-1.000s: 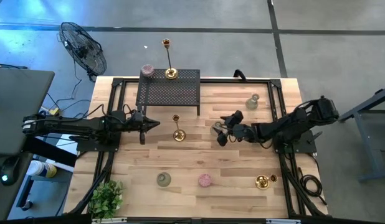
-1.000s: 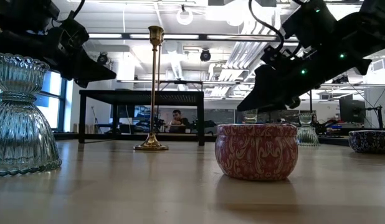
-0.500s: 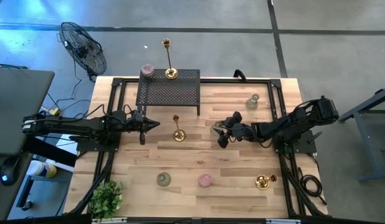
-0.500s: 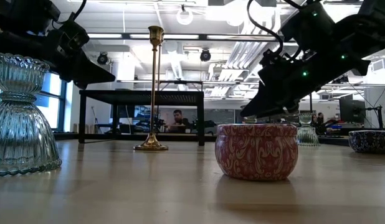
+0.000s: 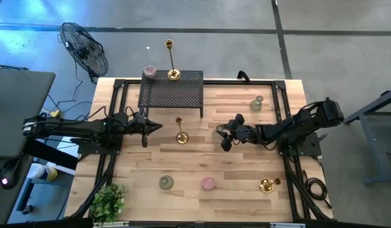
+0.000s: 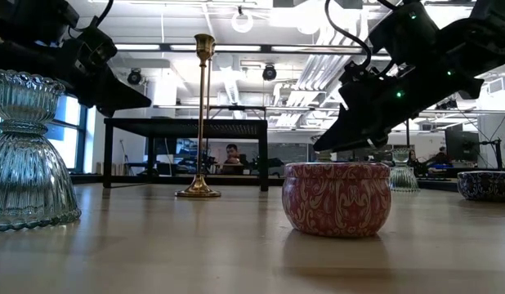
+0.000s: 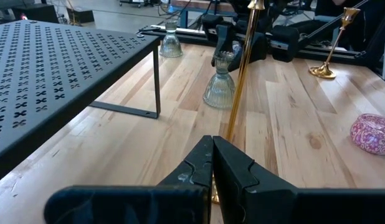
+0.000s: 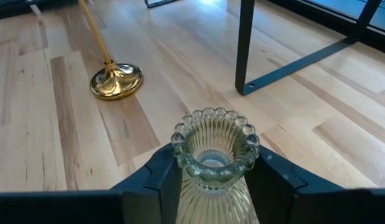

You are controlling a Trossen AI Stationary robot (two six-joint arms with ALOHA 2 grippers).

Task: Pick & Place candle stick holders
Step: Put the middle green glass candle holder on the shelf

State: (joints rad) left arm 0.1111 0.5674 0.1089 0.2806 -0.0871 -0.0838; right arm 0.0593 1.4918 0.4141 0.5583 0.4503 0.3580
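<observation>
Mid-table, right of centre: the right gripper (image 5: 222, 136) has its fingers (image 8: 152, 180) on either side of a pale-green glass holder (image 8: 214, 165), not yet closed on its ribbed neck just below the beaded rim.
Left gripper (image 5: 157, 126): fingers pressed fully together, holding nothing, hovering left of centre and pointing at the tall gold candlestick (image 5: 180, 131).
Tall gold candlestick: upright on the table (image 5: 246, 171), between the two grippers, near the black mesh rack (image 5: 171, 92).
Black mesh rack: at the far edge, carrying a second tall gold candlestick (image 5: 172, 61) and a pink round holder (image 5: 149, 72) at its far left corner.
Far right: another pale-green glass holder (image 5: 256, 103), standing alone.
Near edge: a third glass holder (image 5: 166, 183), a pink patterned holder (image 5: 208, 183) and a stemmed gold holder (image 5: 266, 185), well apart in a row.
Near left corner: leafy plant (image 5: 107, 201).
</observation>
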